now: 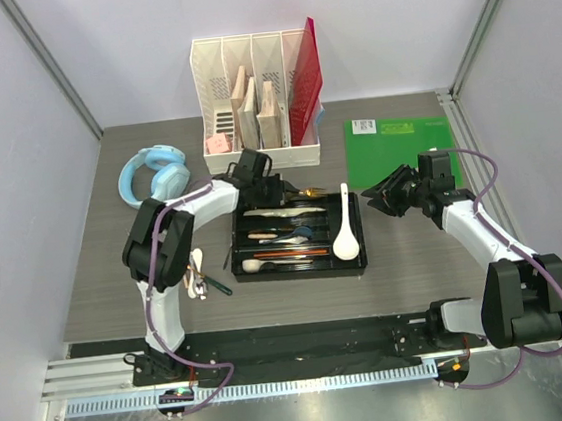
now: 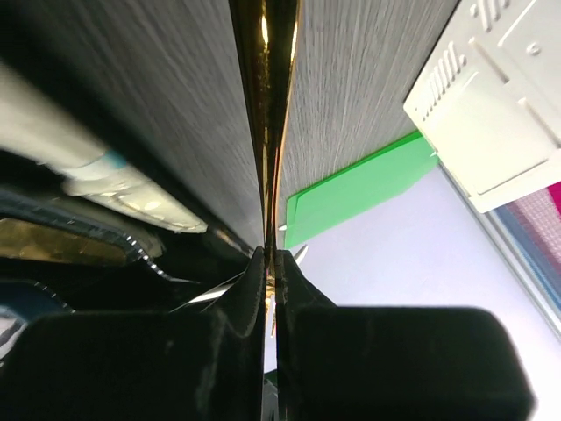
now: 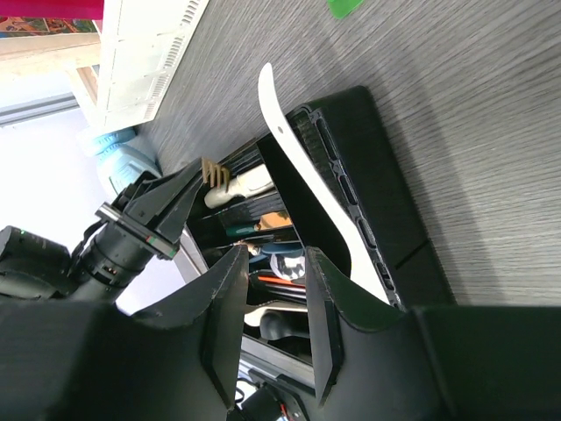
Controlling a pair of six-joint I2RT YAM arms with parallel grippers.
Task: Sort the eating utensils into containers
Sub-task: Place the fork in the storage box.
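Note:
The black cutlery tray lies mid-table and holds several utensils, with a large white ceramic soup spoon in its right end compartment. My left gripper is shut on a gold fork and holds it over the tray's far edge. In the left wrist view the gold handle runs up from between the shut fingers. My right gripper is open and empty, just right of the tray. Its wrist view shows the tray, the white spoon and the fork's tines. Loose utensils lie left of the tray.
A white slotted file organizer stands at the back, with a red folder in it. Blue headphones lie at the back left. A green board lies at the back right, behind my right gripper.

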